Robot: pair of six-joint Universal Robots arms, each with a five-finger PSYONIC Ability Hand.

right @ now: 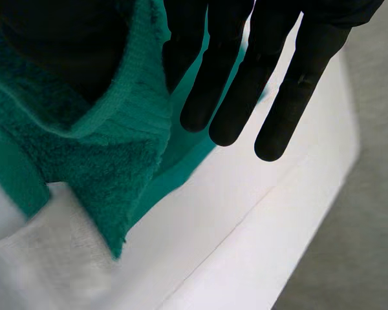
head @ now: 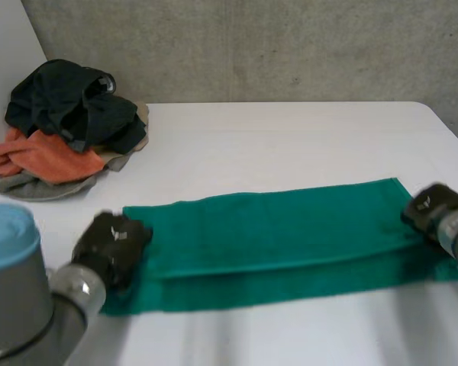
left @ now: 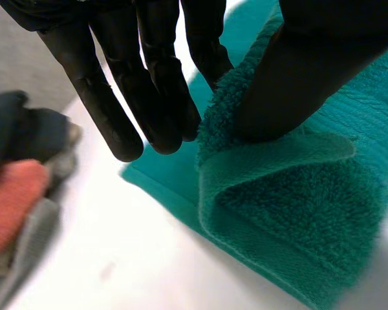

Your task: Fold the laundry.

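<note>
Teal-green terry towel (head: 275,229): long rectangle, looped pile, flat-woven border band. It is folded lengthwise, the upper layer set back so a strip of the lower layer shows along the 6 o'clock edge. It lies across the near half of the white table (head: 290,145), which is smooth and matte with rounded corners.

Heap of crumpled garments (head: 61,122) at the table's 10 o'clock corner: black cloth on top, orange knit under it, grey and beige at the base. Well apart from the towel. Grey concrete wall (head: 290,46) behind, rough and mottled.

Left hand (head: 111,242), matte black, is at the towel's 9 o'clock end, palm down, on the grey left arm (head: 15,297) with its light-blue cap. There is a small pale mark on its back, too small to read. In the left wrist view the towel (left: 297,213) curls up in a soft roll. Its edge is nipped between the thumb (left: 304,77) and the straight fingers (left: 110,110). The heap (left: 19,194) is blurred beyond the fingertips.

Right hand (head: 435,210) is at the towel's 3 o'clock end and has a similar unreadable pale mark. In the right wrist view the towel (right: 103,148) is raised, its ribbed border caught between the thumb (right: 64,45) and the nearest of the straight fingers (right: 291,97). A corner hangs free above the table (right: 200,239).
</note>
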